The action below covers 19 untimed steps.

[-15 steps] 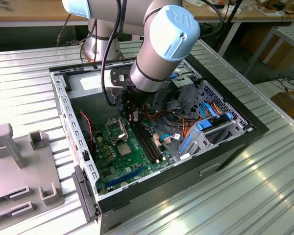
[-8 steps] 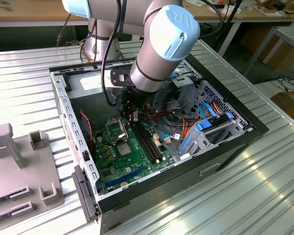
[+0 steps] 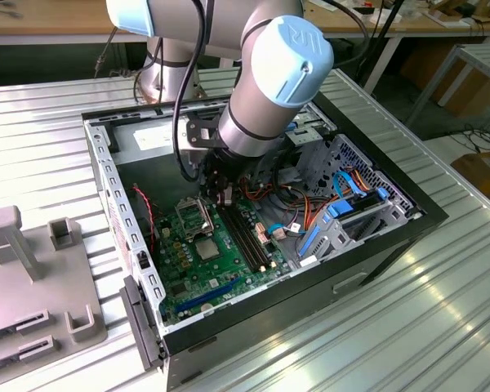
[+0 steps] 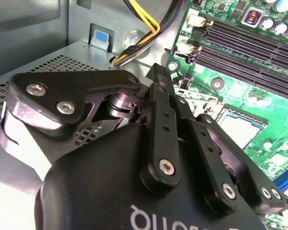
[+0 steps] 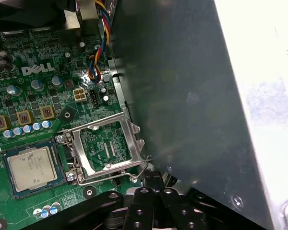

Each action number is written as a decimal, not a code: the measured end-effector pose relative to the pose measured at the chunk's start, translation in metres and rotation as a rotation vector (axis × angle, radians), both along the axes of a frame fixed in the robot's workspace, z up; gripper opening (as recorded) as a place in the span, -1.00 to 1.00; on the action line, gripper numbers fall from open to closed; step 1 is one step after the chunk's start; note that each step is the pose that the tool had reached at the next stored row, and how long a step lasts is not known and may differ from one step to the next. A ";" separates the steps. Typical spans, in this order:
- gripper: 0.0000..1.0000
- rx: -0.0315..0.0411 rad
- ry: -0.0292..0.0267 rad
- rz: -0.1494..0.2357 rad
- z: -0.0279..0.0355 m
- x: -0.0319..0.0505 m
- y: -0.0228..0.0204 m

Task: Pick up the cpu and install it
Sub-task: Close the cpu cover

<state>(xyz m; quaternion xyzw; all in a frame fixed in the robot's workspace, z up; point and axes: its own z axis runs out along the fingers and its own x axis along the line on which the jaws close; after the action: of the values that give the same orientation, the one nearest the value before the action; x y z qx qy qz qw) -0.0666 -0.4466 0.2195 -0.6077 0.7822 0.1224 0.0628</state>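
Chiefly, the danger lies in how tightly the arm is packed into the computer case [image 3: 269, 314]: its wrist hangs close to the steel wall and the coloured cables [image 3: 347, 186], and a careless sweep could snag a wire or knock the green motherboard [image 3: 229, 269]. Next down, the hinged socket frame [image 5: 134, 139] stands flipped open beside the socket; pushed crookedly, it could bind or scrape the board around it. The cpu [image 5: 32, 166] already lies flat in its socket, silver top up, just beside that open frame and clear of the arm. My guess is that any bump before it is clamped could shift it on the contacts beneath. Smallest of all, the gripper [image 5: 153, 178] has its two black fingers drawn together with nothing between them, tips near the frame's thin wire lever [image 5: 143, 167]; whether they touch it I cannot tell.
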 end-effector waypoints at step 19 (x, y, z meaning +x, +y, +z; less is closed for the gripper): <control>-0.79 0.0046 -0.0008 0.008 -0.0003 0.0003 -0.0031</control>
<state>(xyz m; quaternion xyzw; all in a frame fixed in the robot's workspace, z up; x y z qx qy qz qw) -0.0663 -0.4497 0.2192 -0.6109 0.7793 0.1242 0.0639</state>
